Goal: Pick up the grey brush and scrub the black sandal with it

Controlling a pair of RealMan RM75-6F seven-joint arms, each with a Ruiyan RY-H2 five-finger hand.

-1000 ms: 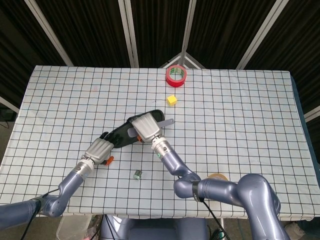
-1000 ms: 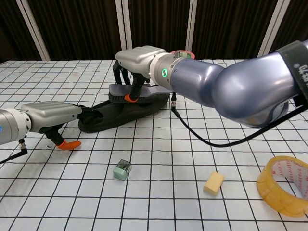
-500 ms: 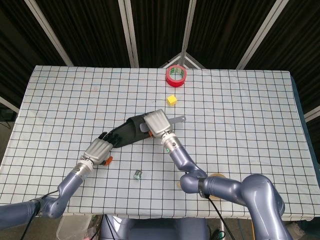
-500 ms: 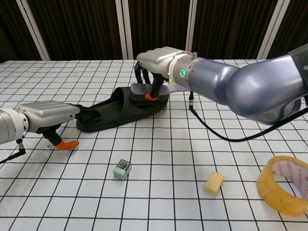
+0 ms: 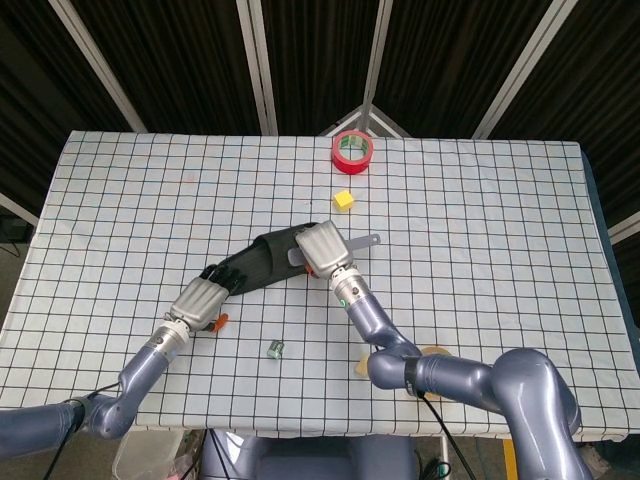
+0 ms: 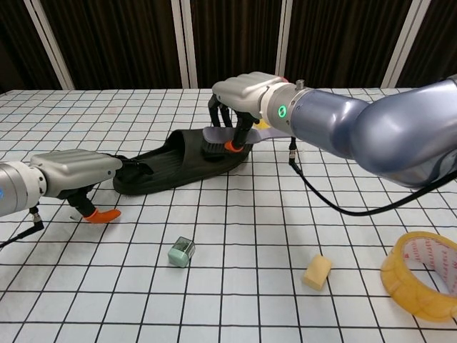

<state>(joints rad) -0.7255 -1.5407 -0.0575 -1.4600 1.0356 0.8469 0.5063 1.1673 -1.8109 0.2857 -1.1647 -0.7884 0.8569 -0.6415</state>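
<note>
You're mid-scrub, by the look of it: your right hand (image 6: 243, 96) is wrapped around the grey brush (image 6: 218, 140), fingers curled down over its head, w/ the bristle side pressed on the toe end of the black sandal (image 6: 175, 164). In the head view the brush handle sticks out past the hand toward the right edge of the table (image 5: 500, 200). The sandal lies roughly mid-table, a bit toward the left & front, running diagonally, heel end toward the front-left corner. Your left hand (image 6: 71, 173) sits at that heel end w/ fingers reaching onto the sole; looks like it's pinning the sandal rather than gripping it, but can't tell for sure whether it's clasping anything, since the fingertips are hidden against the black rubber. Next move, I'd judge: drag the brush back along the footbed toward the strap, keeping downward pressure & the left hand steady so the sandal doesn't skate on the checked cloth. Watch the strap, as the bristles could snag there. Other stuff is well apart from the work: red tape roll (image 5: 351, 150) & yellow cube (image 5: 344, 200) toward the back edge, small green block (image 6: 181, 252), beige sponge piece (image 6: 317, 272) & yellow tape roll (image 6: 421, 275) near the front.
</note>
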